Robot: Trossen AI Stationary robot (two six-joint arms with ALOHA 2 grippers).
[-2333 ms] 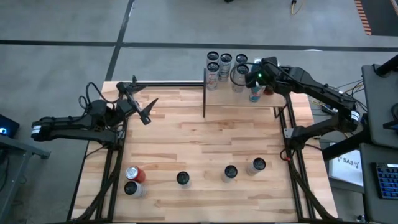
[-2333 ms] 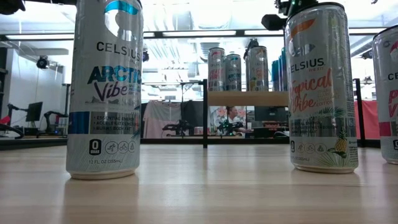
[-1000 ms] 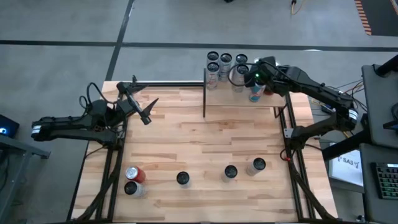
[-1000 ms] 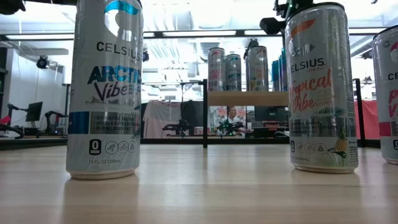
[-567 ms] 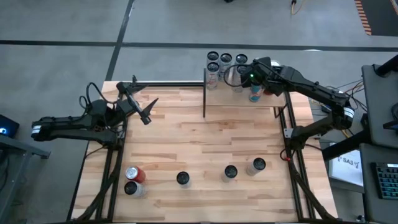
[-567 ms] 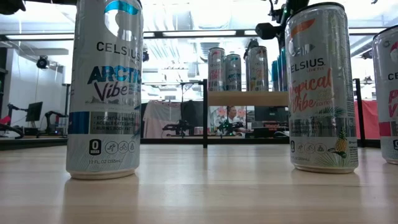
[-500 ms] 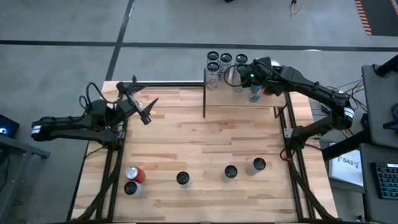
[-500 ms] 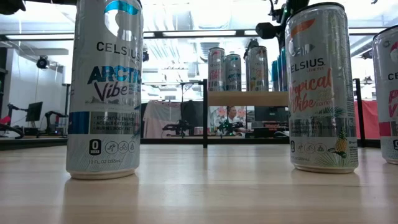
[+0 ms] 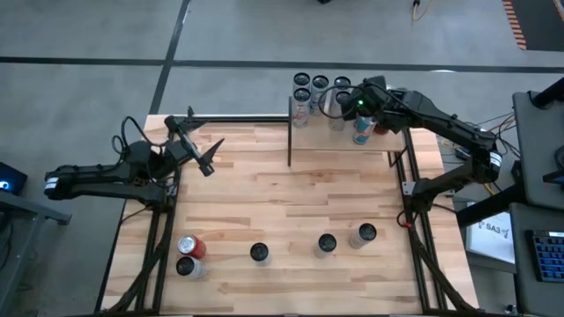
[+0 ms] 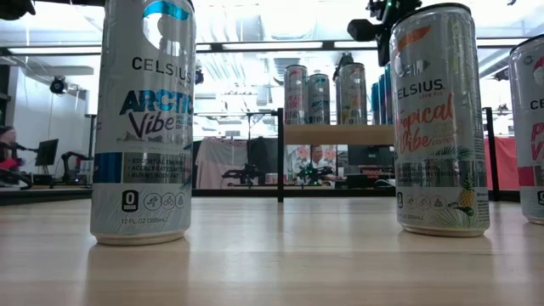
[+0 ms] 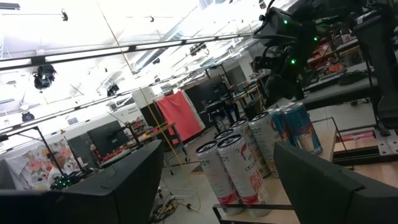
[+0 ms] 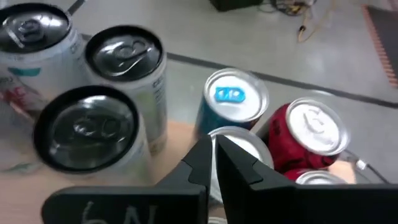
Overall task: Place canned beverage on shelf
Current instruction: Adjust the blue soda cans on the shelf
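- The right gripper hangs over the cans crowded on the small light-wood shelf with thin black metal posts at the table's far right corner; its two dark fingers are pressed together with nothing between them.
- On that shelf stand several upright drink cans: a cluster of black-topped white cans, a blue can with a blue pull tab, and a red can with a silver lid.
- In the right wrist view, the closed fingertips point down just above a further silver can top between the blue and red cans; whether they touch it is hard to judge.
- The left gripper waits above the large pale plank tabletop near its far left edge, fingers spread wide and holding nothing.
- Along the table's near edge stand more upright cans: a red can touching a dark-topped one at the left, and three dark-topped cans spaced apart to the right.
- The low view shows a white-and-blue "Arctic Vibe" can and a white "Tropical Vibe" can close up, with the shelf far behind between them.
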